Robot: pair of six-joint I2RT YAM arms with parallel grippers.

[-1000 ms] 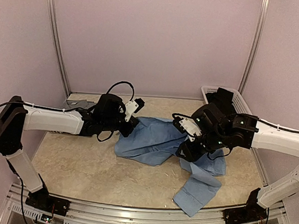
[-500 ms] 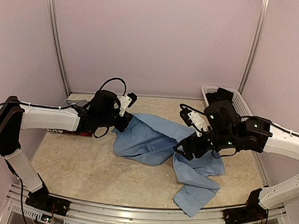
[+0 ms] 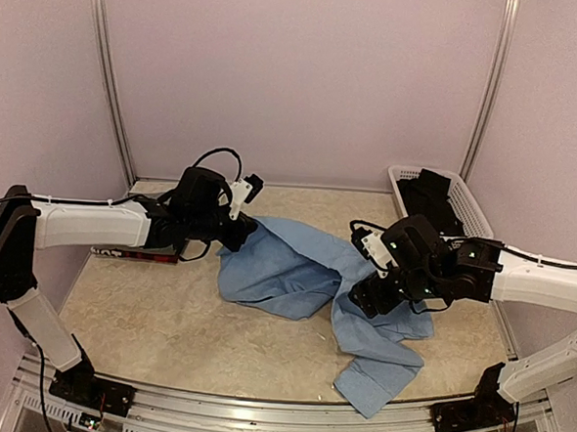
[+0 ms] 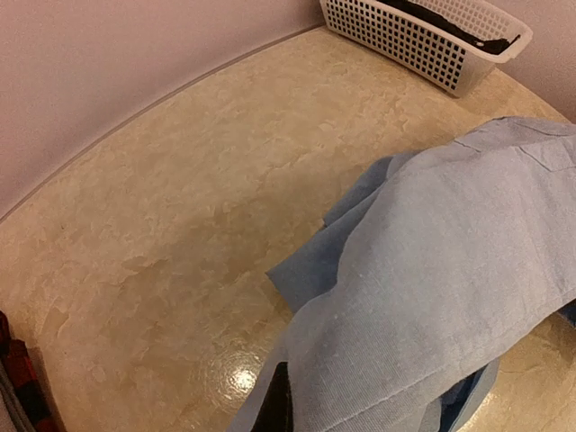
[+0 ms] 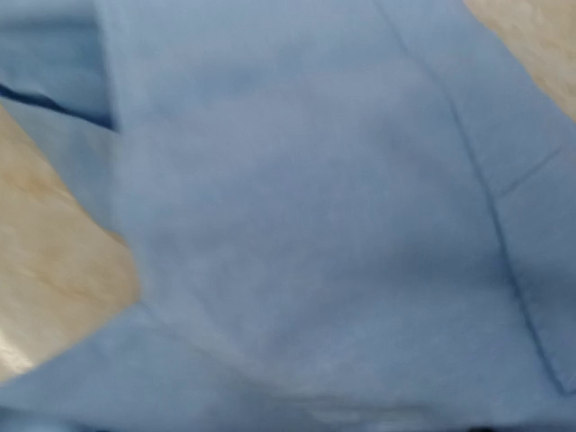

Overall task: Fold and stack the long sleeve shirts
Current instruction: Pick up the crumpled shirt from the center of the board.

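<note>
One blue shirt point(image 3: 285, 265) is seen crumpled at the middle of the table point(image 3: 165, 316), with one part trailing toward 5 o'clock, close to the near edge. Its 10 o'clock corner is pinched and lifted by the left gripper point(image 3: 243, 231), which is clamped tight on the cloth. In the left wrist view the shirt point(image 4: 432, 270) is draped from the grip, and only a dark sliver of one finger point(image 4: 274, 409) is seen under the fold.

The right gripper point(image 3: 364, 297) is held over the shirt at about 3 o'clock of the pile, touching or above the cloth; which one cannot be told. The right wrist view is filled with blurred blue cloth point(image 5: 315, 225) and a strip of table point(image 5: 45, 234) at 9 o'clock; that hand stands wide, with nothing gripped.

A plaid shirt point(image 3: 134, 256) is partly seen at 9 o'clock, under the left arm, apart from the blue one; its red-and-black edge point(image 4: 13, 378) is caught at 8 o'clock in the left wrist view.

A white basket point(image 3: 466, 202) is set at 2 o'clock against the back wall, with dark cloth point(image 3: 432, 195) inside it.
</note>
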